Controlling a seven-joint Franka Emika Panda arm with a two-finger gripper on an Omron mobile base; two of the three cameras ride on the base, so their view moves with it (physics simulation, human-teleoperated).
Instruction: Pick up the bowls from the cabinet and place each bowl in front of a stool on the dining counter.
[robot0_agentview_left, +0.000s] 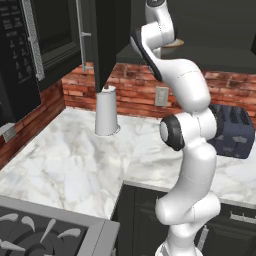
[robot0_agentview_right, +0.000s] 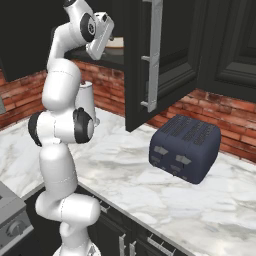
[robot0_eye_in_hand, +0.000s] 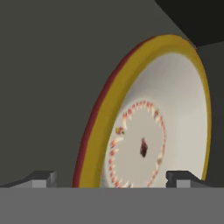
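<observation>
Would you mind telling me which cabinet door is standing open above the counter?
The black door with the long silver bar handle, swung out above the toaster; the panelled door to its right is closed.

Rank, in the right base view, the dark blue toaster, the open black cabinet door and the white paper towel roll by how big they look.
1. Open black cabinet door, largest, though it hangs nearer the camera.
2. Dark blue toaster.
3. White paper towel roll, smallest, but the arm hides part of it.
</observation>
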